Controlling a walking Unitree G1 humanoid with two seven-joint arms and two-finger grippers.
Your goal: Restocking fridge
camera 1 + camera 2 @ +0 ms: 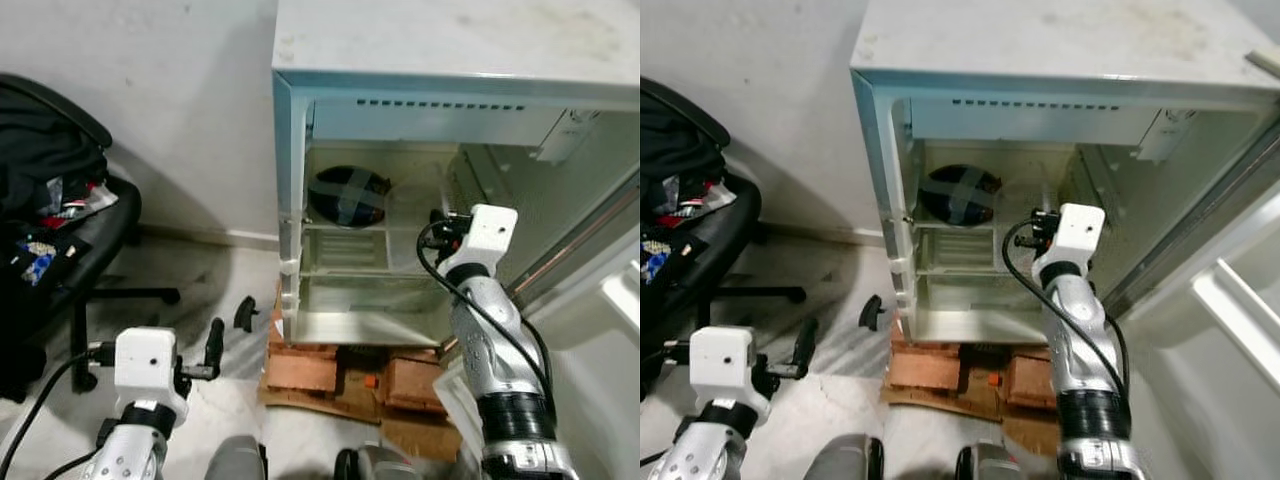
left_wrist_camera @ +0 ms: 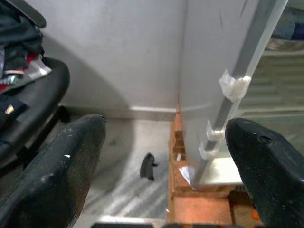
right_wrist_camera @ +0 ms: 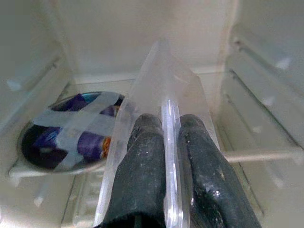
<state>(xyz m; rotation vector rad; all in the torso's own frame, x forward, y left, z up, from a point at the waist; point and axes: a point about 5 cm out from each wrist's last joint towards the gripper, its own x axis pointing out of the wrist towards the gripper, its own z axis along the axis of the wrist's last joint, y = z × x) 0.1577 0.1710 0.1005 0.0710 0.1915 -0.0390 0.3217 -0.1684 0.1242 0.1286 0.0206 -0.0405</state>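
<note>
The open fridge [image 1: 300, 200] occupies the frame's centre, standing on bricks [image 1: 330, 370]. Inside, the right end effector [image 3: 168, 142] pinches a clear plastic container [image 3: 161, 95]. At lower left, the left end effector [image 2: 166, 156] hangs wide.

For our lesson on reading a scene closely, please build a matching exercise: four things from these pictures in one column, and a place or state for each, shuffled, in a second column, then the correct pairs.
Things
1. clear plastic container
2. taped dark bowl
3. small black part
4. left gripper

Places or states
A. lying on the floor beside the fridge
B. open, held low outside the fridge
C. pinched between the right gripper fingers
D. resting on a shelf inside the fridge

Pairs: 1-C, 2-D, 3-A, 4-B
</note>
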